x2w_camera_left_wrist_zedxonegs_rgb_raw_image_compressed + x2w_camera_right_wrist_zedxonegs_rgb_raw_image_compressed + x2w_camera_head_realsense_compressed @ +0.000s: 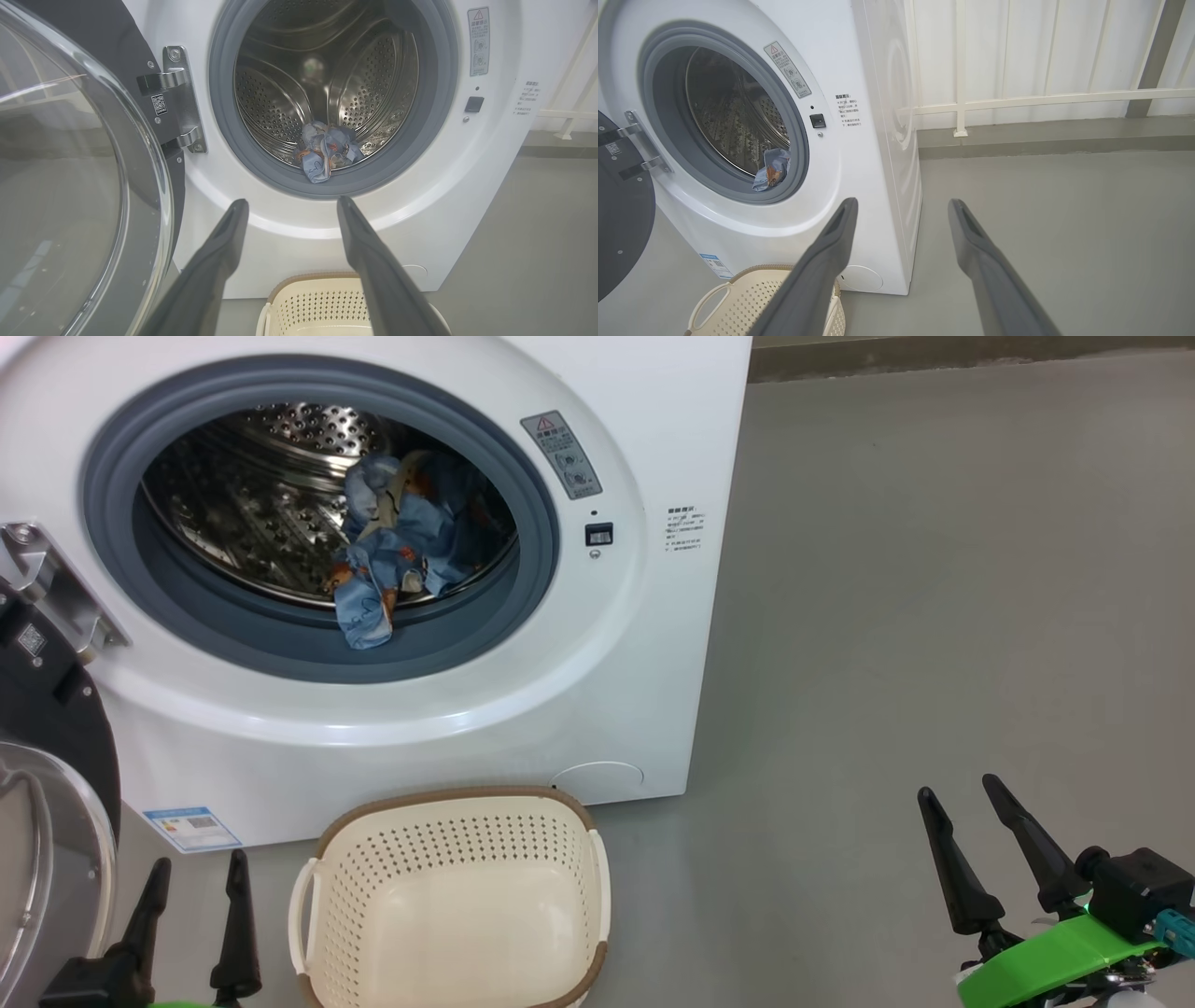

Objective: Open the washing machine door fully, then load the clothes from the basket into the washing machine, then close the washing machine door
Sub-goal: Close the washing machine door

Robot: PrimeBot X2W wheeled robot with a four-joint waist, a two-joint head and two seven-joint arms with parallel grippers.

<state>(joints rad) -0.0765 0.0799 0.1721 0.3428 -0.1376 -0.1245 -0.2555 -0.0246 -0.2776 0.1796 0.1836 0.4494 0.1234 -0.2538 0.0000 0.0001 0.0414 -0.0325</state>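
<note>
The white washing machine point(644, 616) stands with its door point(47, 803) swung wide open at the left; the hinge point(56, 583) shows. The light blue clothes point(397, 546) lie inside the steel drum, one end draped over the grey-blue seal point(308, 658). The cream basket point(457, 896) sits on the floor in front of the machine with nothing in it. My left gripper point(196, 877) is open, low and left of the basket. My right gripper point(962, 793) is open over bare floor to the right. The left wrist view looks into the drum at the clothes point(327, 149) past the door glass point(70, 186).
Grey floor point(934, 569) spreads to the right of the machine. A white railing point(1041, 98) and wall run behind it in the right wrist view. The open door juts out at the left, close to my left arm.
</note>
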